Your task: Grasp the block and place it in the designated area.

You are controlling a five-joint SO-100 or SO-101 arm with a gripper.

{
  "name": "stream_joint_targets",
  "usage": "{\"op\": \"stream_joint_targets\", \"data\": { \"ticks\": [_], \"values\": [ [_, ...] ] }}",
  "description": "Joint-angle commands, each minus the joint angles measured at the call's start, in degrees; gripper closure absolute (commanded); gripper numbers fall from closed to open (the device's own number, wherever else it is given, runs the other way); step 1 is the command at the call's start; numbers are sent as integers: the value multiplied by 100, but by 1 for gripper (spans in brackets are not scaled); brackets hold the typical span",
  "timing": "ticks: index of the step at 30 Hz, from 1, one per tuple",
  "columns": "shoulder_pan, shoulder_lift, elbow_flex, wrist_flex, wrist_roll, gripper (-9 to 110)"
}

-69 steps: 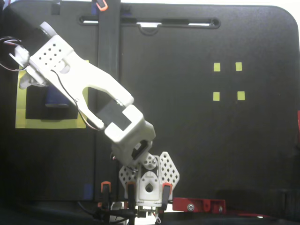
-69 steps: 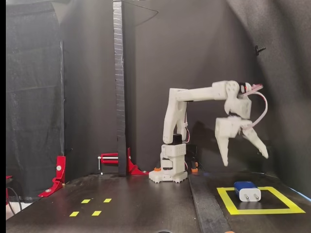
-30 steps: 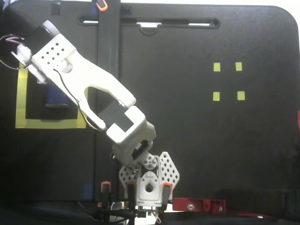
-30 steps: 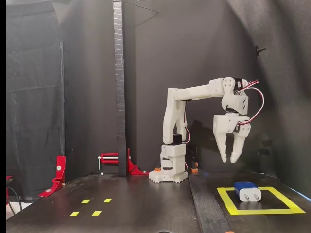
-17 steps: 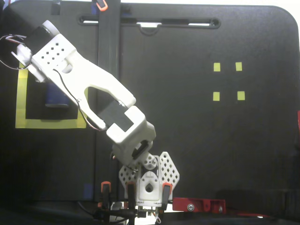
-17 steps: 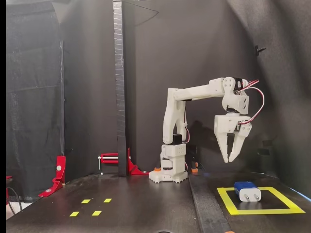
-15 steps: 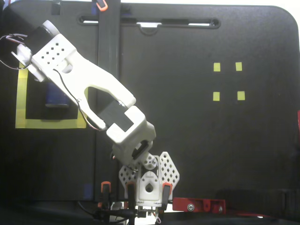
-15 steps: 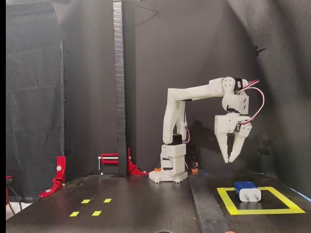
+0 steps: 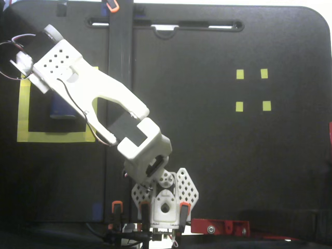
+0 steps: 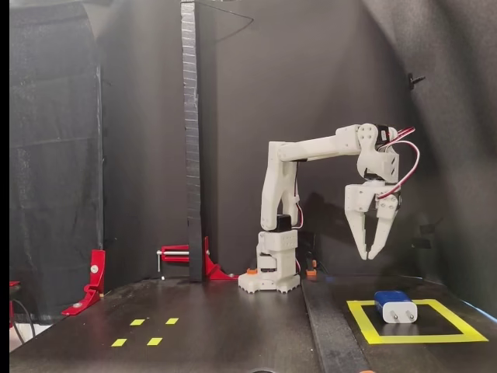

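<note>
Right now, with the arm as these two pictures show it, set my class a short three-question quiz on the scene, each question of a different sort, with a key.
1. True or false: the block lies inside the designated area.
2. Multiple choice: in the fixed view from the side, the pincer is
A. shut on the block
B. open, above the block and apart from it
C. resting on the table
3. Fill in: the four small yellow squares lie on the ____ side of the arm's base in that same side view.

Key
1. True
2. B
3. Left
</note>
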Motion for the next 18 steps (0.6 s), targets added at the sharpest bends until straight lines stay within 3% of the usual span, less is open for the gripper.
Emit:
{"op": "stream_joint_targets", "data": {
  "ticks": [1,4,18],
  "values": [
    [132,290,-114,26,703,102],
    [237,281,-114,-62,1116,102],
    [949,281,-114,-255,1002,102]
  ]
}}
